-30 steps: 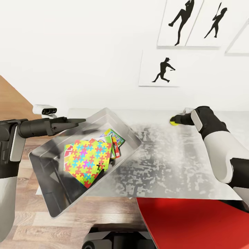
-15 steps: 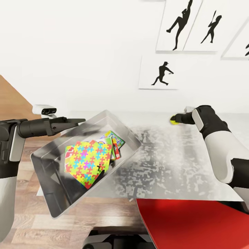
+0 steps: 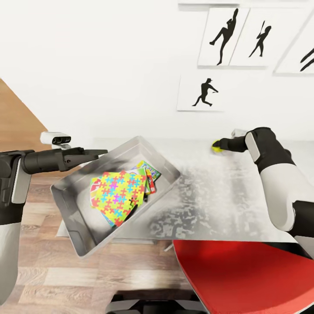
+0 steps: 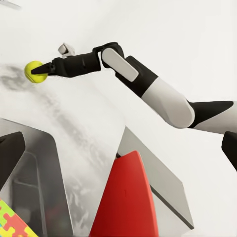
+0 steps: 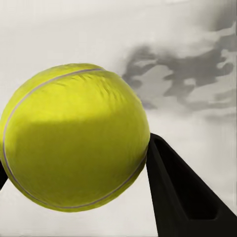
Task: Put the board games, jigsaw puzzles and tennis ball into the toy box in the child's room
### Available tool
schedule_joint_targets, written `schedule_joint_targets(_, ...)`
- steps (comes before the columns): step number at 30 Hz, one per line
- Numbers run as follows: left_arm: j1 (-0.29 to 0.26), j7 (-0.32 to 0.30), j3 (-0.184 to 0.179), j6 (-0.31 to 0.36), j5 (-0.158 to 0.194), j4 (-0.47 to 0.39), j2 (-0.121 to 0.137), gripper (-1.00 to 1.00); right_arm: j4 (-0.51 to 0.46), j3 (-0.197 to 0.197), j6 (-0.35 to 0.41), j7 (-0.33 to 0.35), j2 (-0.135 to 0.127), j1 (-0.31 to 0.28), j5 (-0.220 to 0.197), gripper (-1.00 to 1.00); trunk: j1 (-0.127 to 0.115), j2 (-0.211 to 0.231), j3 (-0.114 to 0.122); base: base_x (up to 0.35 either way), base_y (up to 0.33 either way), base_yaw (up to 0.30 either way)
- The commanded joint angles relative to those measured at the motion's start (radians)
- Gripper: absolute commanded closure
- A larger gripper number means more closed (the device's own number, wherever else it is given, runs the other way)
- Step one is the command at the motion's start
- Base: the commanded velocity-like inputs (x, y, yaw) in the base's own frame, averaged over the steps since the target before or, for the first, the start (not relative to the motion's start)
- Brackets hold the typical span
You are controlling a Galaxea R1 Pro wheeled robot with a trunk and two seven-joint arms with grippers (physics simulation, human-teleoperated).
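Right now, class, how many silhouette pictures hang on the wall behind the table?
4 show: kicking figure, batter, a partly cut-off one at the right edge, and a lower batter. More may lie beyond view.

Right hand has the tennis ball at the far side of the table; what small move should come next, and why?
Probably lift the right hand slightly and start carrying the tennis ball toward the toy box. Its fingers already flank the ball, which sits low over the table, and the box, holding a jigsaw puzzle, lies across from it.
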Motion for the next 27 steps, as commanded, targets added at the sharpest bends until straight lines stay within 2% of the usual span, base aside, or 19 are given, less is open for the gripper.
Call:
schedule_joint_targets(1,0.000,-0.003,0.003,0.011,0.001,0.000,0.001,-1.00,-0.014,-0.003,0.019,0.005,0.000,-0.001,-0.008,1.00,0.001,-0.002,0.000,-0.025,0.012,0.000)
schedule_joint_targets(6,0.000,-0.003,0.039,0.011,0.001,0.000,0.002,-1.00,-0.110,-0.005,0.097,0.038,0.000,0.001,-0.009,1.00,0.001,-0.002,0.008,-0.008,0.004,0.000)
schedule_joint_targets(10,0.000,-0.003,0.045,0.011,0.002,0.000,0.002,-1.00,-0.165,-0.019,0.146,0.066,0.000,0.001,-0.010,1.00,0.001,-0.002,0.015,-0.002,0.001,0.000)
schedule_joint_targets(15,0.000,-0.004,0.052,0.011,0.002,0.000,0.006,-1.00,-0.242,-0.072,0.170,0.128,0.001,0.001,-0.012,1.00,0.001,-0.002,0.023,-0.001,0.000,0.000)
schedule_joint_targets(18,0.000,-0.004,0.072,0.011,0.002,0.000,0.011,-1.00,-0.261,-0.092,0.170,0.167,0.001,0.002,-0.012,1.00,0.001,-0.002,0.028,-0.067,0.009,0.000)
schedule_joint_targets(21,0.004,-0.012,0.093,0.011,0.001,0.000,0.030,-1.00,-0.268,-0.099,0.170,0.228,0.002,0.004,-0.022,1.00,0.001,-0.002,0.033,-0.192,0.089,0.000)
schedule_joint_targets(24,0.008,-0.031,0.100,0.011,-0.001,0.001,0.052,-1.00,-0.270,-0.101,0.170,0.276,0.004,0.006,-0.036,1.00,0.001,-0.002,0.038,-0.222,0.126,0.015)
schedule_joint_targets(27,0.010,-0.042,0.103,0.011,-0.003,0.002,0.071,-1.00,-0.270,-0.101,0.170,0.296,0.010,0.009,-0.041,1.00,0.001,-0.002,0.043,-0.112,0.083,0.062)
